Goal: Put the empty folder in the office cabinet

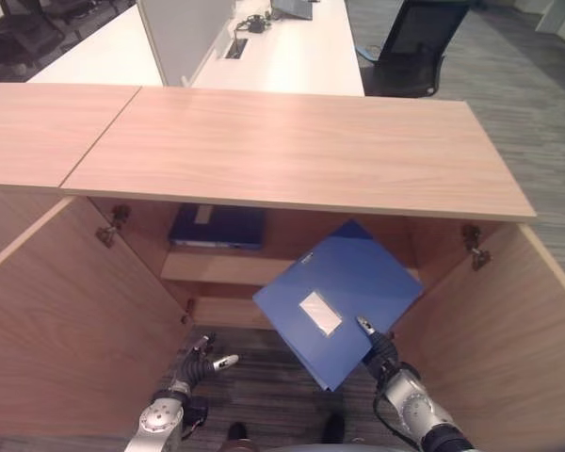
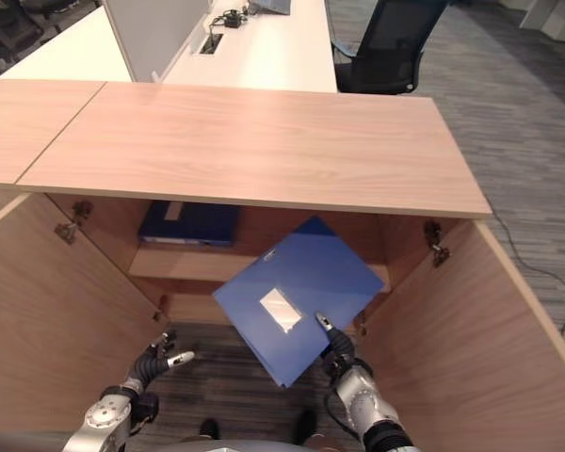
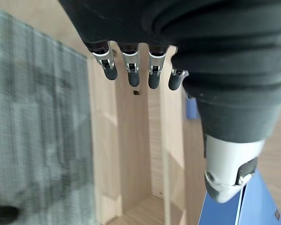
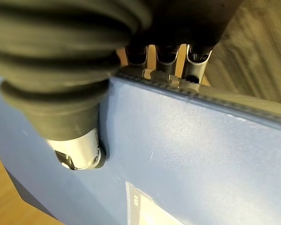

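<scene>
Blue folder (image 1: 344, 292) tilts before the open cabinet (image 1: 292, 165), pinched by the right hand (image 1: 381, 353); another folder (image 1: 217, 226) lies on the shelf (image 1: 217, 268). Left wrist view: left hand (image 3: 131, 70) relaxed, empty. Right wrist view: thumb on the cover, fingers (image 4: 159, 58) behind.

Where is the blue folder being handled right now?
The blue folder is pinched in the right hand, tilted in the open cabinet mouth right of centre, in front of the shelf carrying another folder.
</scene>
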